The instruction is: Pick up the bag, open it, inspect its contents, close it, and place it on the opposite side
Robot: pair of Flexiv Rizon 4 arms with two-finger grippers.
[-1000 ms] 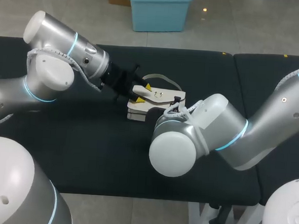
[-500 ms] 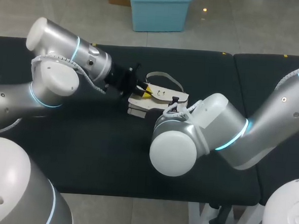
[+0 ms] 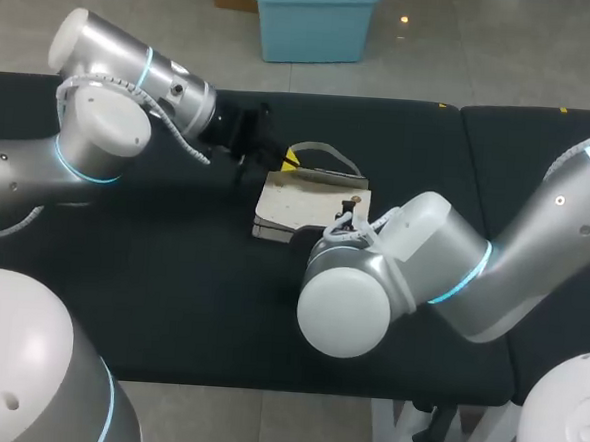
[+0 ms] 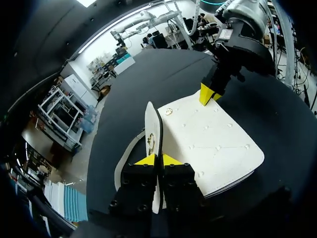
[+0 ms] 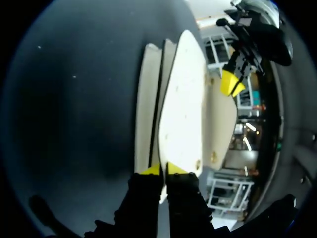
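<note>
In the head view, the bag [image 3: 306, 204] lies flat near the middle of the black bench [image 3: 170, 304], its strap [image 3: 324, 151] looped behind it. The left gripper [image 3: 287, 160] is at the bag's rear left corner, just beside the strap. The right arm [image 3: 413, 258] reaches in from the other side, and its wrist hides most of its own gripper at the bag's near right edge.

In the left wrist view, the left gripper [image 4: 159, 159] has its yellow tips drawn together on the thin edge of the flap [image 4: 151, 130]. The flap stands upright, raised off the bag's broad pale face. At the far edge of the bag, the right gripper [image 4: 208, 94] meets that face with its tips.

In the right wrist view, the right gripper [image 5: 163, 169] is clamped on a thin edge of the bag, one fingertip on each side of it. The bag's stacked layers run out ahead of the gripper. Beyond them, the left gripper holds the raised flap away from the body.

The task looks to be in its opening step. The bag is gripped at both ends and the flap is lifted, but the inside does not show in any view. Inspecting the contents, closing the flap and setting the bag down on the opposite side all appear to remain.
</note>
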